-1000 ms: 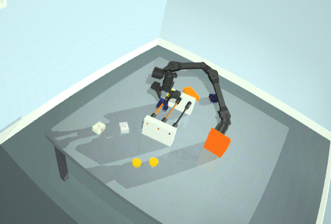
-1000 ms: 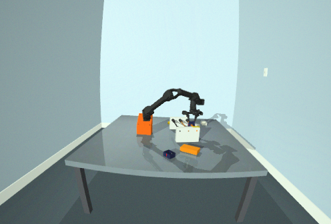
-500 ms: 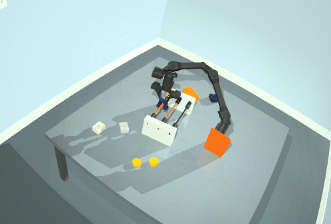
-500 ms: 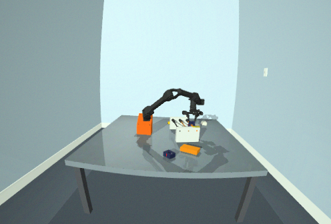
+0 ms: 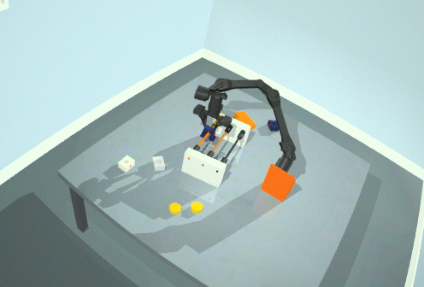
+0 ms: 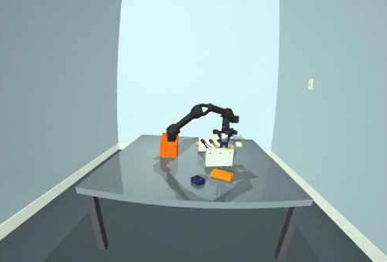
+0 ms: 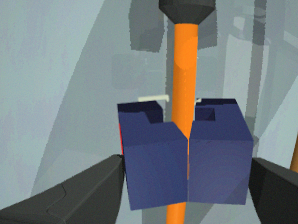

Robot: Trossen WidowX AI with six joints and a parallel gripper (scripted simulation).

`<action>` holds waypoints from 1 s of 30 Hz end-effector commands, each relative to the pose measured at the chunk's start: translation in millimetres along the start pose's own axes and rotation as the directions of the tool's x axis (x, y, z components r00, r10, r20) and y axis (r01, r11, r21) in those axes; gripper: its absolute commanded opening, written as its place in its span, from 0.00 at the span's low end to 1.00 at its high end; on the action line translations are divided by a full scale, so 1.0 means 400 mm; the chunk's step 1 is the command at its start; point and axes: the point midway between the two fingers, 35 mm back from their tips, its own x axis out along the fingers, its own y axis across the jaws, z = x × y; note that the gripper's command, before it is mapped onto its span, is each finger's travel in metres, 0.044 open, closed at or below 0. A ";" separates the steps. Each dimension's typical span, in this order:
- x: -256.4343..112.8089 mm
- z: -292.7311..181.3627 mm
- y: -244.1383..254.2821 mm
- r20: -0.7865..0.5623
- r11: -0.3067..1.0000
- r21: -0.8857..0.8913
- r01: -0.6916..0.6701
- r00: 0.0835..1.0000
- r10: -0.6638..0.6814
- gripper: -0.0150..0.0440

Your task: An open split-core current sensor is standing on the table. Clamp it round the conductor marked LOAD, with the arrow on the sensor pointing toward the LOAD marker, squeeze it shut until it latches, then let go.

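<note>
My gripper (image 5: pixel 209 126) (image 6: pixel 225 139) (image 7: pixel 187 167) is shut on the dark blue split-core sensor (image 5: pixel 205 131) (image 6: pixel 224 145) (image 7: pixel 155 170). In the wrist view its two halves stand side by side between the fingers, with a narrow gap at the seam and a red mark on the left edge. The bright orange conductor (image 5: pixel 203 141) (image 7: pixel 185 75) runs lengthwise behind that seam; whether it lies inside the jaws is hidden. Beside it run a copper conductor (image 5: pixel 220 143) and a black one (image 5: pixel 233 148). A yellow marker (image 5: pixel 216 122) is near the orange conductor's far end; no lettering is legible.
White end plates (image 5: pixel 203 168) (image 6: pixel 219 160) hold the conductors. A second dark blue sensor (image 5: pixel 273 125) (image 6: pixel 197 180) and an orange block (image 5: pixel 244 120) (image 6: pixel 221 175) lie beyond them. Two white blocks (image 5: pixel 126 163) (image 5: pixel 158 163) and two yellow discs (image 5: pixel 175 208) (image 5: pixel 197 207) are on the table.
</note>
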 end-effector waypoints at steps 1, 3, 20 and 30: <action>-0.003 -0.002 0.000 0.000 1.000 -0.002 -0.001 1.000 0.001 0.25; -0.003 -0.002 0.000 0.000 1.000 -0.002 -0.001 1.000 0.001 0.25; -0.003 -0.002 0.000 0.000 1.000 -0.002 -0.001 1.000 0.001 0.52; -0.003 -0.002 0.000 0.000 1.000 -0.002 -0.001 1.000 0.001 0.97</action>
